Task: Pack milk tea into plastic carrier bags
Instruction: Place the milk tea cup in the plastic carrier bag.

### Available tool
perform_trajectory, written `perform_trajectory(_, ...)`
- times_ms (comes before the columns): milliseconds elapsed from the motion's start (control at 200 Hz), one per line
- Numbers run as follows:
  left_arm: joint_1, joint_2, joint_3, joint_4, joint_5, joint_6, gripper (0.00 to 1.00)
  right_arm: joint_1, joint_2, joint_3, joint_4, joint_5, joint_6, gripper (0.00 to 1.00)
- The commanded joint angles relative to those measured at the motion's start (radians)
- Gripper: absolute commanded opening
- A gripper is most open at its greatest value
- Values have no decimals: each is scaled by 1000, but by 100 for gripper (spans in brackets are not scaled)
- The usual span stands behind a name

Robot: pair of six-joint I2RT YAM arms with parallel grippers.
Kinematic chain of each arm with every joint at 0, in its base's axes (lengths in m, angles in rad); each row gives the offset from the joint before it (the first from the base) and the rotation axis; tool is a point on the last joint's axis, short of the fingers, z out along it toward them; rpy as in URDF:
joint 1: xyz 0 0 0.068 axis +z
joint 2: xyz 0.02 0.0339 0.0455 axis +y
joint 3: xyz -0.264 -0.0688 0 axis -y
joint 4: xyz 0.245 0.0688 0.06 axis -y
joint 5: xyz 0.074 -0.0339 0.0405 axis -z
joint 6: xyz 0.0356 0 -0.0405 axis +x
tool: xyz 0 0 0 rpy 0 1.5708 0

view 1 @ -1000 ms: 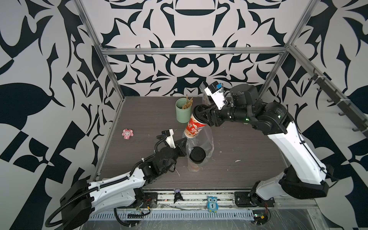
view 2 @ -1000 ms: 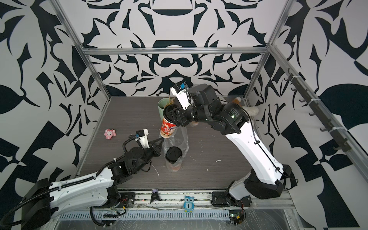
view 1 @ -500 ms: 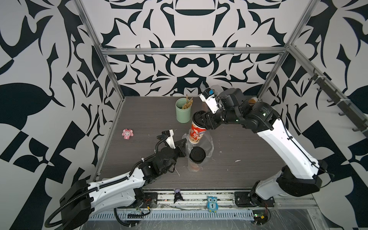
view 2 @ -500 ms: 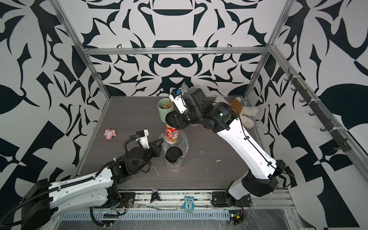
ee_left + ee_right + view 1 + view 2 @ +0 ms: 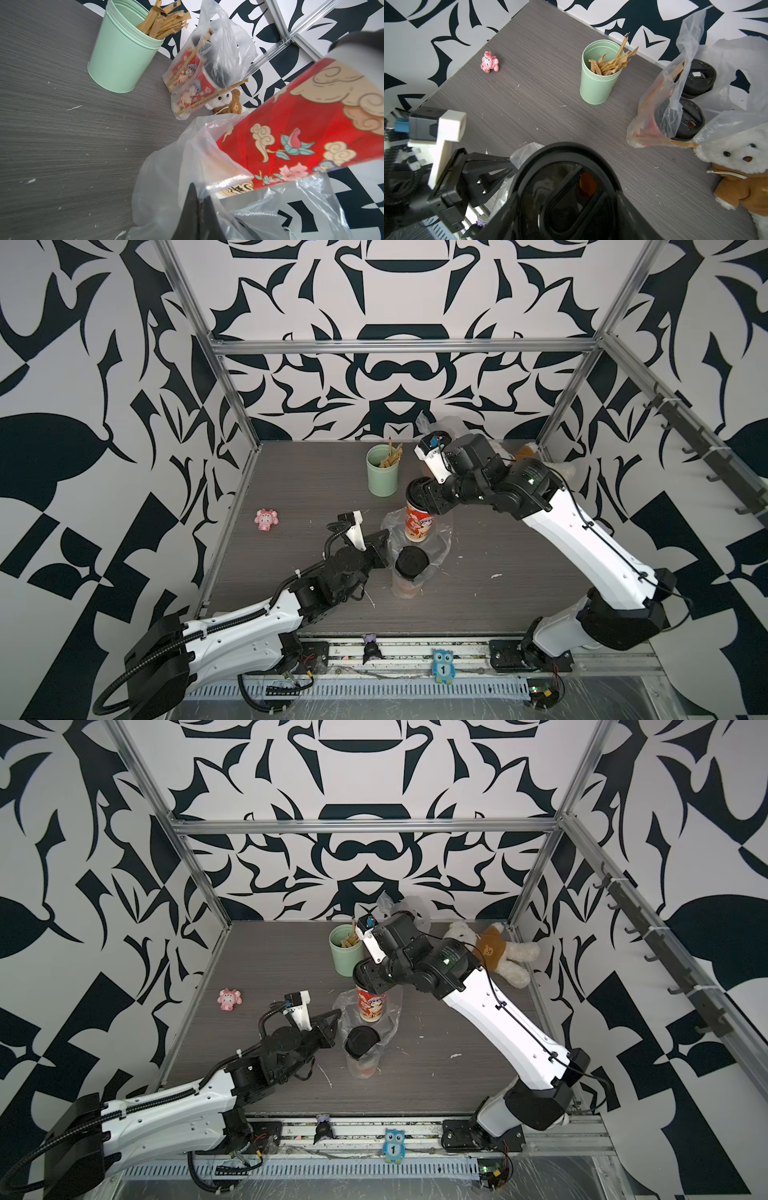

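- Top views: right end effector (image 5: 420, 498) holds milk tea cup (image 5: 419, 524), lower into carrier bag (image 5: 441, 545) than a second ago.
- Left end effector (image 5: 385, 536) clamps carrier bag rim.

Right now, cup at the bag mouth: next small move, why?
Probably lower the right pincer straight down: the red milk tea cup it grips at the lid has its base just inside the clear carrier bag, whose edge the left pincer pinches open beside the black-lidded cup already inside.
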State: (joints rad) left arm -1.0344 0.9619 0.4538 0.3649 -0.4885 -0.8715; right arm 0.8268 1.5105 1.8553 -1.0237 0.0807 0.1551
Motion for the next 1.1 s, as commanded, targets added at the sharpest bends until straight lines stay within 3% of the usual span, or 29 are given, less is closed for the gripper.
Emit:
perform_trajectory(0, 0, -19, 42, -15, -7, -2, 0, 26, -16, -23, 93, 54, 2, 62)
perform_trajectory(405, 0, -2, 65, -14, -18, 20, 0, 134, 31, -81, 114, 244, -23, 62)
perform_trajectory(1095, 1, -23, 60, 3, -70, 43, 0, 166, -17, -375, 355, 303, 66, 62)
